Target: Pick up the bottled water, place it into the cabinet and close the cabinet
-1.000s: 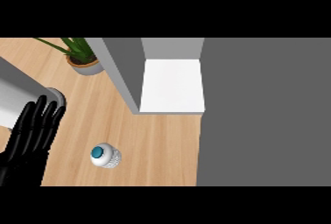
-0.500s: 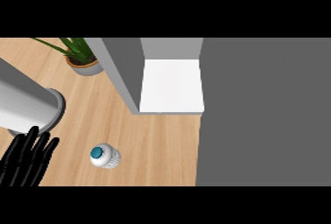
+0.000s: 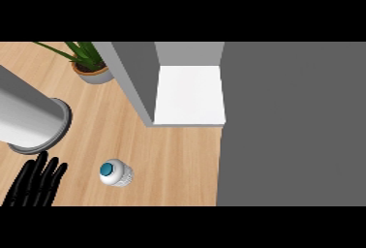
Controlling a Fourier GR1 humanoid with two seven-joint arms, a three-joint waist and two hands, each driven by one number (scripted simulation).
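The left hand (image 3: 36,181) is cut off at the view's lower left, its straight fingers holding nothing, and the right hand is out of view. The bottle (image 3: 115,173), seen from above with its blue cap and white body clear, stands near the counter's (image 3: 172,160) front edge, right of that hand and apart from it. Since half a second ago the hand has moved back toward the view's lower edge; the open cabinet (image 3: 190,94) and plant (image 3: 89,60) are unchanged.

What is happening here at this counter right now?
The robot has not yet taken the bottled water. The bottle stands upright on the wooden counter, seen from above. One black hand with straight fingers shows at the lower left, beside the bottle and apart from it. The cabinet is open, its white shelf bare.
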